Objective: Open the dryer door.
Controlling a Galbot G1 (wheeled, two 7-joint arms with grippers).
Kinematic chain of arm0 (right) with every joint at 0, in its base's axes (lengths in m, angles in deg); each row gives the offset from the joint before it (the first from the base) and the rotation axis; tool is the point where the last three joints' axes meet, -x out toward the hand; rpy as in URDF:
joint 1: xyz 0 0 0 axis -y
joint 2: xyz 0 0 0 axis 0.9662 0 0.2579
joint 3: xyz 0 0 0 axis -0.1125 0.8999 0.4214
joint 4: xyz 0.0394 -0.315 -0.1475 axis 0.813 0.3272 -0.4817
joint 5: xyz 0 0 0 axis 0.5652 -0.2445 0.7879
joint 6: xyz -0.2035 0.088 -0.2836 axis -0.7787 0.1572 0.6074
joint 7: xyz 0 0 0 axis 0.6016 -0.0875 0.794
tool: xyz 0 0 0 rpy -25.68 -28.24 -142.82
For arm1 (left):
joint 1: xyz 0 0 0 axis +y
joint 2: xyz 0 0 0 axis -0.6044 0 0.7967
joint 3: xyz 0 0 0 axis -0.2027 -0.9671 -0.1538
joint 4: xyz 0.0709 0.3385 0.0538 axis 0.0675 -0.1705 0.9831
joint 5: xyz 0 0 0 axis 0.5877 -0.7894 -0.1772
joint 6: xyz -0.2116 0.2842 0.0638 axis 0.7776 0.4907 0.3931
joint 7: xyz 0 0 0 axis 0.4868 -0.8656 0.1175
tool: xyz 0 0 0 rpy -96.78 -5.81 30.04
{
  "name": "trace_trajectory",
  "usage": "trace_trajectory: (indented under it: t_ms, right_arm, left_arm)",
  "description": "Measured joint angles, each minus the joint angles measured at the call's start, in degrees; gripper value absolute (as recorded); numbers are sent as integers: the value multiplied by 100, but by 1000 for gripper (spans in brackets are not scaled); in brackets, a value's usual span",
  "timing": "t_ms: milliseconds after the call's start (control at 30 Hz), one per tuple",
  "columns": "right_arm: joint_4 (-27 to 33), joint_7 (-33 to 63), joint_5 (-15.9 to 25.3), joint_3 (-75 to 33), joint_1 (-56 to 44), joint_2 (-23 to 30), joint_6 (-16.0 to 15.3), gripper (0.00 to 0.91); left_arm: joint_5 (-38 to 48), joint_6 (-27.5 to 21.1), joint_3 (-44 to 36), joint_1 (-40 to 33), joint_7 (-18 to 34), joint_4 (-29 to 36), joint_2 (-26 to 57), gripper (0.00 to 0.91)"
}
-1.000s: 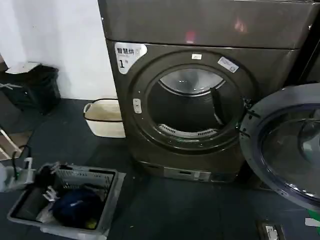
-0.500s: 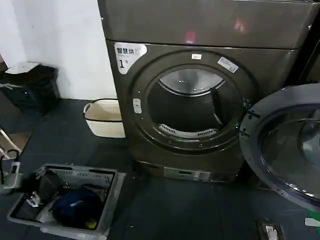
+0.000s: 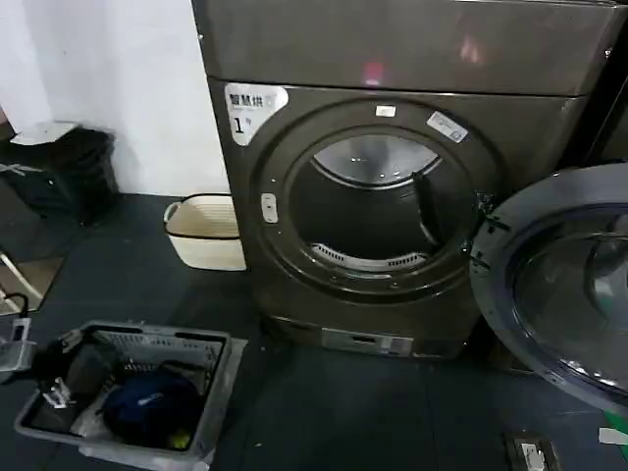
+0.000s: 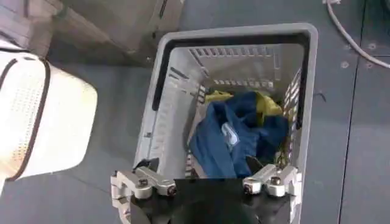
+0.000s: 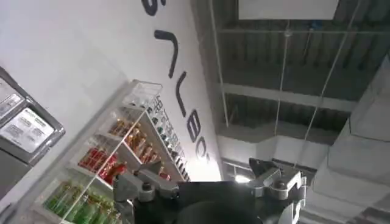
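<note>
Down on the dark floor [image 3: 324, 412], the grey slotted plastic laundry basket [image 3: 221, 378] held a crumpled blue garment [image 4: 234, 143] with some yellow-green cloth [image 4: 268, 103] beside it. A cream woven basket [image 3: 201, 235] stood just beside the grey dryer with the white "1" sticker [image 3: 250, 106]. The round chrome-rimmed dryer door with dark glass [image 3: 559, 285] hung swung wide at the machine's right, drum exposed. Over the laundry basket, the left gripper [image 4: 210, 182] had its fingers apart, holding nothing; since a second ago it had drawn back toward the left edge. The right gripper [image 5: 210, 185], pointed at the ceiling, was likewise spread and empty.
</note>
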Motion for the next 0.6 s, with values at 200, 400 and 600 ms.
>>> trace_trajectory:
  t_ms: [200,400,600]
  right_arm:
    - [6,0,6,-2,-3,-10,4,907]
    - [-4,-2,8,5,5,10,7,907]
    - [21,-5,8,-13,-18,10,12,907]
  left_arm:
    - [-2,34,1,19,-21,-1,2,907]
    - [-24,56,9,22,-35,26,26,907]
    - [-27,63,35,21,-53,29,39,907]
